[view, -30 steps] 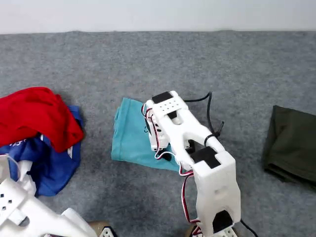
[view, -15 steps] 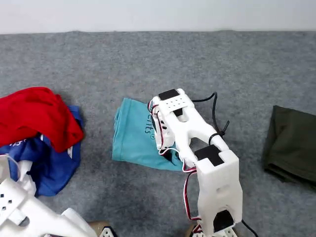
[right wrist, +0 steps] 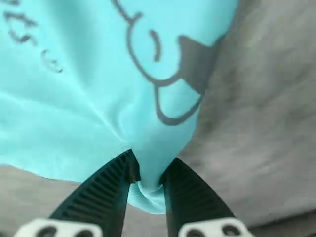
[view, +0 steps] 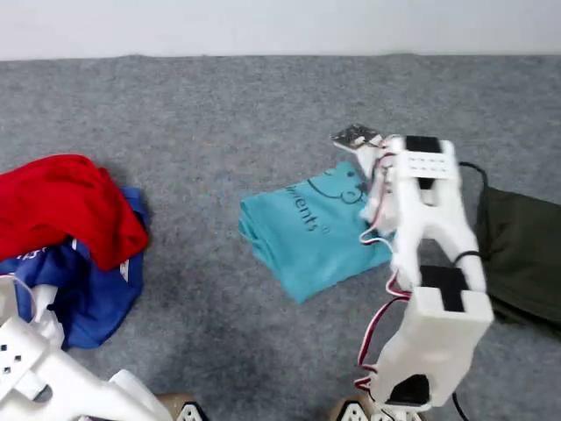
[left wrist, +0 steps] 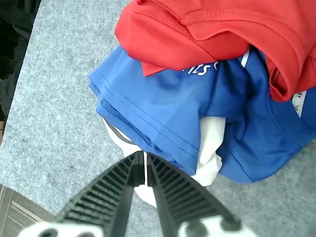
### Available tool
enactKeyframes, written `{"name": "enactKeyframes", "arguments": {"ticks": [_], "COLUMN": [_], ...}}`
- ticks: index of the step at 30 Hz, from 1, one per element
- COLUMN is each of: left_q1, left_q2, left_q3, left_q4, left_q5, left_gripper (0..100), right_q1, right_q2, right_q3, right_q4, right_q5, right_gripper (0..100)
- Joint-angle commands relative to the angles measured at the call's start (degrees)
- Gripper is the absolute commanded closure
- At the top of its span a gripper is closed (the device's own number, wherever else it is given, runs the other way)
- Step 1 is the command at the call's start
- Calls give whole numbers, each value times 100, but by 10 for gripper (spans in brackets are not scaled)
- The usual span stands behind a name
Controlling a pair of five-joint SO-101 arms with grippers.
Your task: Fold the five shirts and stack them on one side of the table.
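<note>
- Gripper check, right arm: we find the right gripper [right wrist: 148, 175] clamped tight on a bunched fold at the edge of the teal shirt [view: 307, 232], the cloth squeezed between both black fingers.
- Teal shirt: roughly folded, print side up, lying mid-table on the grey felt [view: 219, 114]. The corner at the gripper is pulled up off the felt.
- Dark green shirt [view: 521, 254]: folded flat at the table's right edge, near the teal one. The right arm [view: 429, 219] covers the ground between them.
- Left gripper [left wrist: 144, 165]: we note the fingers drawn together to a thin slit, with nothing held. It hangs over the edge of the left-hand pile.
- Pile: red shirt [view: 61, 206] crumpled on top, blue shirt [view: 88, 298] beneath, white shirt [left wrist: 211, 148] peeking out under the blue.
</note>
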Motion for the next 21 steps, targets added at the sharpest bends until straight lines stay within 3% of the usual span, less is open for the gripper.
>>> {"name": "enactKeyframes", "arguments": {"ticks": [1, 7, 13, 16, 21], "left_q1": [0, 9, 9, 9, 18], "left_q2": [-123, -114, -114, -114, -114], "left_q3": [-207, -198, -198, -198, -198], "left_q4": [-105, -105, -97, -97, -97], "left_q5": [18, 18, 18, 18, 18], "left_gripper": [985, 985, 985, 985, 985], "right_q1": [233, -75, -215, -163, -127], "right_q2": [-418, -382, -435, -453, -743], "right_q3": [-193, -325, -281, -316, -466], "right_q4": [-945, -1815, -1930, -1886, -1842], "right_q5": [1987, 2752, 2787, 2286, 659], "right_gripper": [988, 989, 966, 868, 791]}}
